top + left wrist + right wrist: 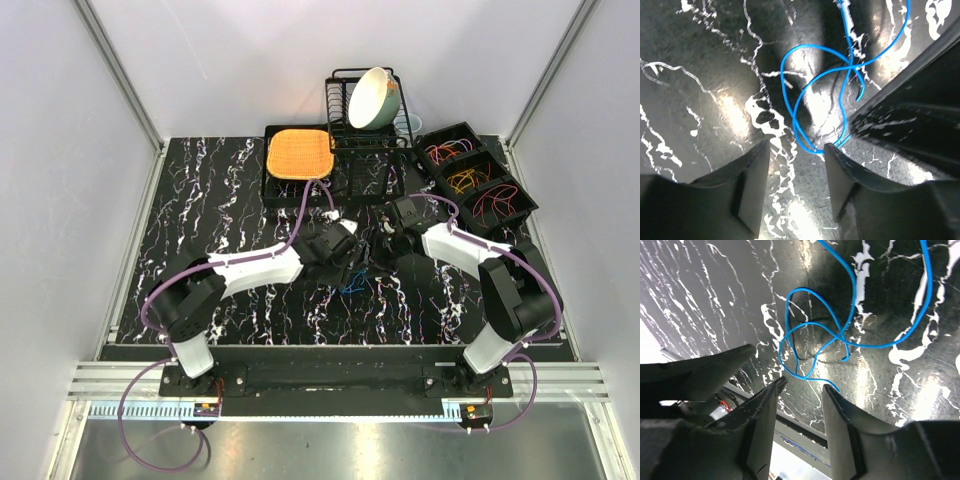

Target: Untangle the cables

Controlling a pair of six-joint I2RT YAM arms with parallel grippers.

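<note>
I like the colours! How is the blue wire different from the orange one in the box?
The blue wire lies loose on the table; the orange wire sits inside a black bin. The blue wire is right between the left gripper and the right gripper; the orange wire is off to the side, away from both. Both are thin and curled in loops.

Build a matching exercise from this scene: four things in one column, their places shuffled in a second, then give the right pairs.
Things
1. blue cable
2. bowl
3. orange pad
4. coloured cables

Places
A. on the black tray at the back
B. in the divided bin on the right
C. loose on the table
D. tilted in the wire rack

Pairs: 1-C, 2-D, 3-A, 4-B
</note>
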